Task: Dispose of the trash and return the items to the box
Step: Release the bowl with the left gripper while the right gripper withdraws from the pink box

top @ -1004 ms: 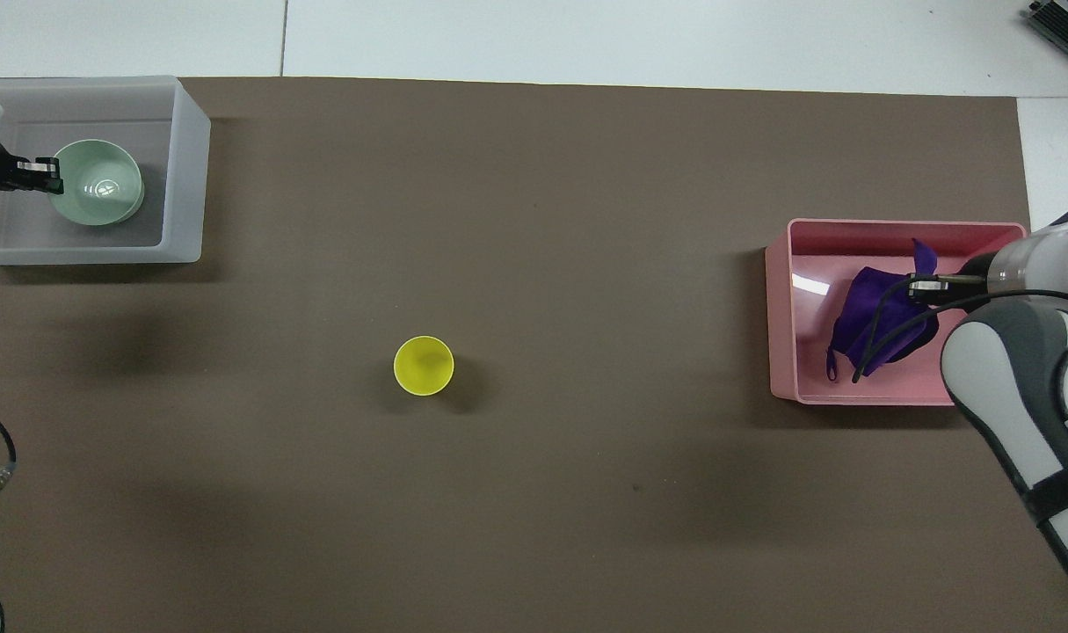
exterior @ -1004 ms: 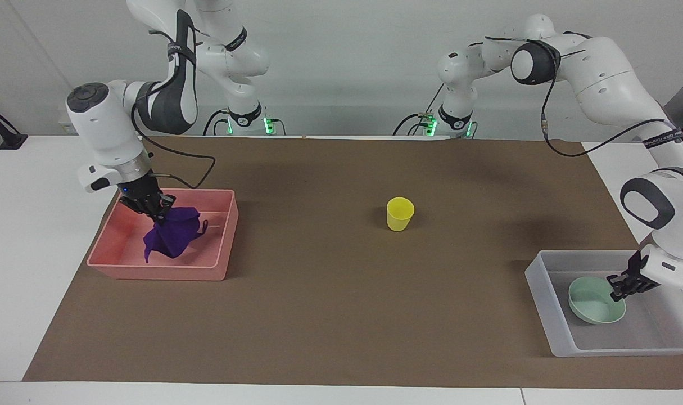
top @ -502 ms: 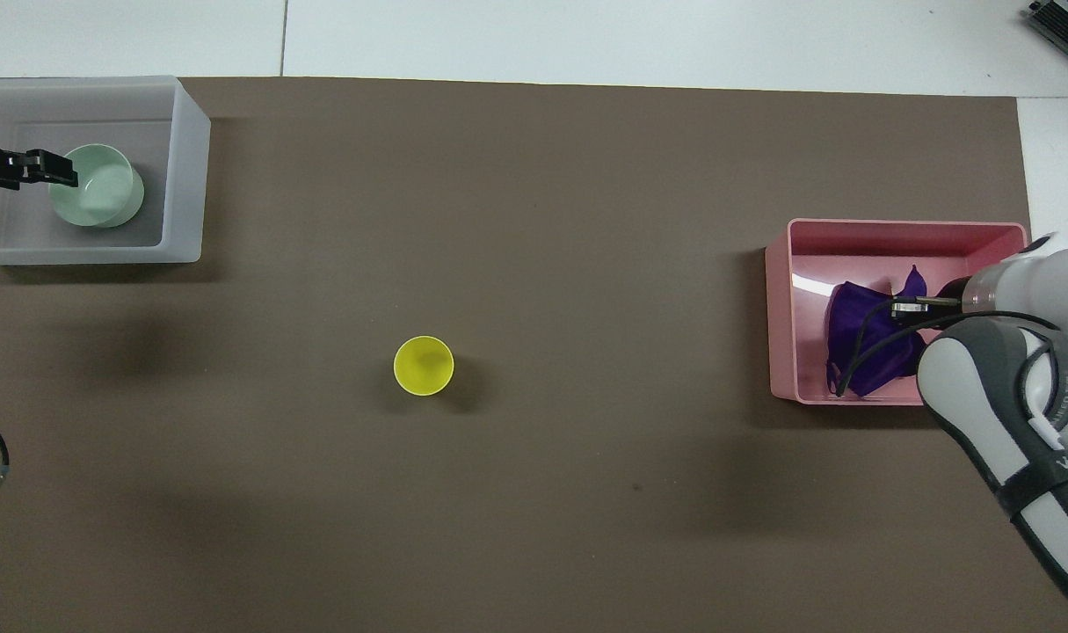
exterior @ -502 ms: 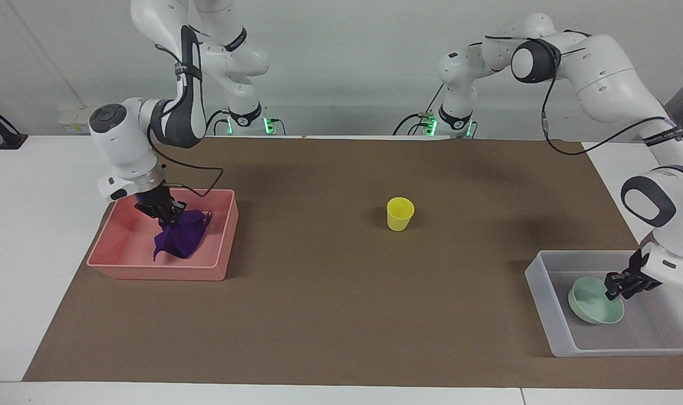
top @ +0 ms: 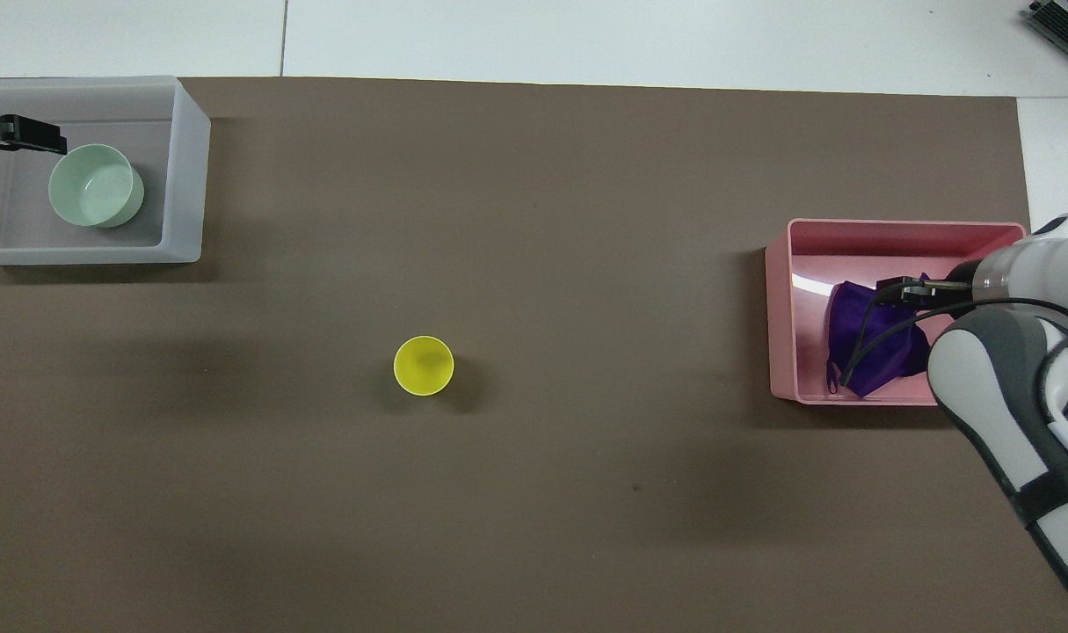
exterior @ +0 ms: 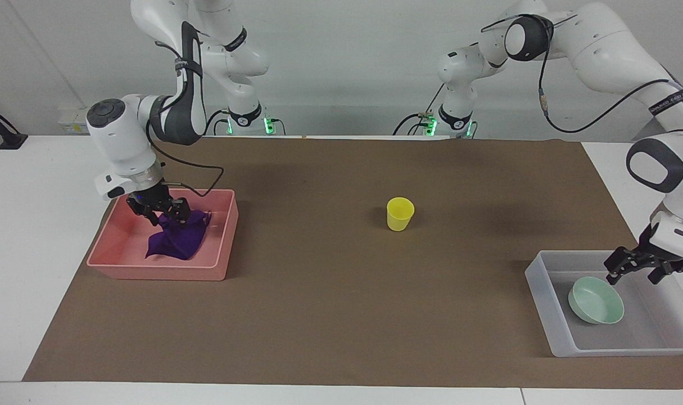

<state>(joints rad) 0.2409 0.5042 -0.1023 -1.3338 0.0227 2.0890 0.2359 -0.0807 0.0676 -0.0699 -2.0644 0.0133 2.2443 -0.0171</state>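
The purple rag lies crumpled in the pink tray. My right gripper is open just above the rag, inside the tray. The mint-green bowl sits in the translucent box at the left arm's end. My left gripper is open and empty, raised over the box beside the bowl. The yellow cup stands upright on the brown mat mid-table. In the overhead view I see the rag, pink tray, right gripper, bowl, box, left gripper and cup.
The brown mat covers most of the white table. The right arm's elbow hangs over the pink tray's corner in the overhead view.
My right gripper lowered the rag into the pink tray and opened. My left gripper let go of the bowl in the box and rose away from it.
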